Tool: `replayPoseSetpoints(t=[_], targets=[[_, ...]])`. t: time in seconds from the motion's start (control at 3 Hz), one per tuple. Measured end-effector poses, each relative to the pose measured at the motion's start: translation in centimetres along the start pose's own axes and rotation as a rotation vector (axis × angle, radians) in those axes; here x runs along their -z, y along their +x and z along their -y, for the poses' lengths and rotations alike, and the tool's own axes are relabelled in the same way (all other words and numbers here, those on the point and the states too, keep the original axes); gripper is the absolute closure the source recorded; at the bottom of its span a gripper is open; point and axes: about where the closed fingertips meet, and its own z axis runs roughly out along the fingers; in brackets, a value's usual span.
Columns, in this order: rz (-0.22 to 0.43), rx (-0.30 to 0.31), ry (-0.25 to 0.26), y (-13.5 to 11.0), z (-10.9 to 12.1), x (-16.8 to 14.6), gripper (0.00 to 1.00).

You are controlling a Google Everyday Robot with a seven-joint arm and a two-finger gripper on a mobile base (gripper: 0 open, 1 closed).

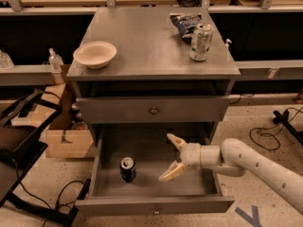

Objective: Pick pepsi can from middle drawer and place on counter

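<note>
Item: pepsi can (pixel 127 169), small, dark blue with a silver top, upright on the floor of the middle drawer (pixel 154 205), which stands pulled out. The can sits in the left-front part, near the left wall but apart from it, with nothing touching it. Handling, as judged: thin aluminium, stiff enough across its round body but dentable under a hard squeeze. It is light if empty and fairly weighty if full; which it is cannot be told. The smooth painted wall is likely slippery, and the narrow base is easily tipped by a sideways nudge. Best hold: across the mid-body from the side, one finger on each flank, below the tapered shoulder and above the base rim, with firm but modest pressure. End effector (pixel 165 157): inside the drawer at the can's 3 o'clock, near but clearly apart from it. Its two pale fingers are spread wide, one toward 12 o'clock and one toward 6, with the gap facing 9 o'clock toward the can. It holds nothing and touches nothing seen, and the opening looks ample for the can's width. Arm (pixel 265 167): white, entering from 4 o'clock over the drawer's right wall. Upper drawer (pixel 154 110): shut, at the can's 12 o'clock. Counter (pixel 147 37): beyond it at 12 o'clock, carrying a pale bowl (pixel 95 54) at its 9 o'clock edge, and a silver-green can (pixel 201 42) beside a crumpled bag (pixel 185 21) at 2 o'clock. The stretch between bowl and tall can looks a fit landing place.
</note>
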Motion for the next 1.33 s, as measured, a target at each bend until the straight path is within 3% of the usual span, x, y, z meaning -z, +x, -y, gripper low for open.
replayPoseSetpoints(t=[0.33,0.67,1.0,1.33], targets=[[0.005,0.014,-0.021,1.2,0.4,-3.3,0.00],[-0.012,0.051,-0.066,3.7,1.7,-8.7,0.00],[-0.048,0.075,-0.081,5.3,2.6,-12.0,0.00],[-0.088,0.113,-0.115,7.0,1.7,-15.9,0.00]])
